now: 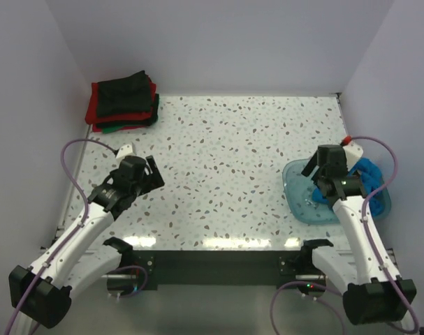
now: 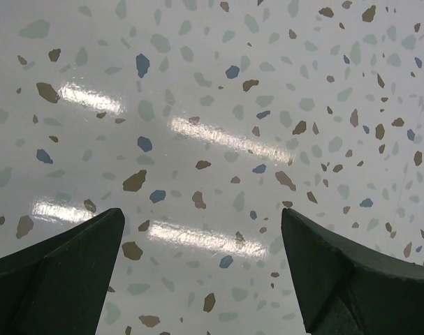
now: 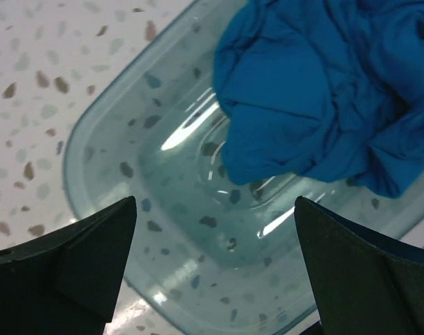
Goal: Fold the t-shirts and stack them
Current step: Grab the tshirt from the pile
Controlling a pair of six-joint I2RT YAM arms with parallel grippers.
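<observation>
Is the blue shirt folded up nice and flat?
No, the blue t-shirt lies crumpled in a bunch inside the plastic tub.

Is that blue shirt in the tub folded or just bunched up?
Bunched up: the blue shirt lies crumpled in deep wrinkles at one end of the tub.

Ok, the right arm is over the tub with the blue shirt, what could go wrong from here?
The blue t-shirt lies bunched at one side of the translucent tub, while the open right gripper hangs over the tub's bare floor: a straight descent may miss the cloth or pinch plastic. Pulling the bunched shirt out might drag the tub, which sits near the right edge of the table.
</observation>
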